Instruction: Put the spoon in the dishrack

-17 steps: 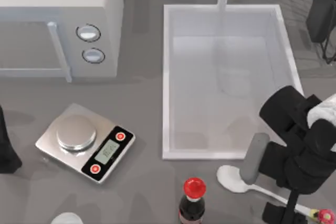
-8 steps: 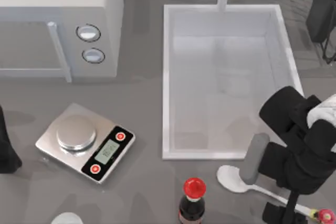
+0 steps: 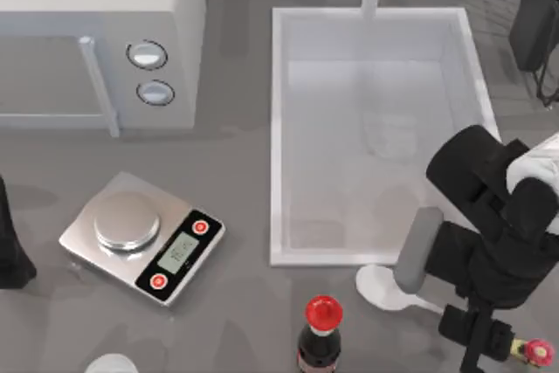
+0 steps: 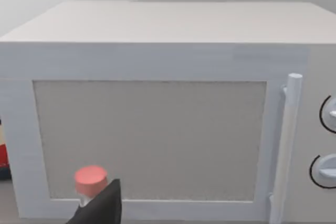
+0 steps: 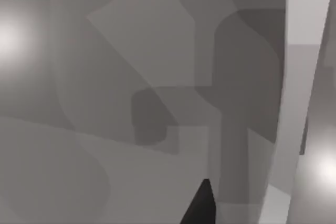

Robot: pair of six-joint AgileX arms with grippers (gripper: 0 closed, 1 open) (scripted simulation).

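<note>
Nearest, at the table's front right, my right gripper (image 3: 479, 335) hangs over the handle of the spoon (image 3: 382, 289); I cannot tell how its jaws stand. The spoon's white bowl lies just in front of the sink basin (image 3: 276, 141), its red-pink knob by the right edge. A red-capped bottle (image 3: 320, 333) stands just left of the bowl. The basin behind holds nothing I can make out. The dishrack (image 3: 534, 15) sits at the far right corner, well apart from the spoon. My left arm (image 3: 10, 242) is parked at the left edge, its wrist facing the microwave (image 4: 157, 114).
</note>
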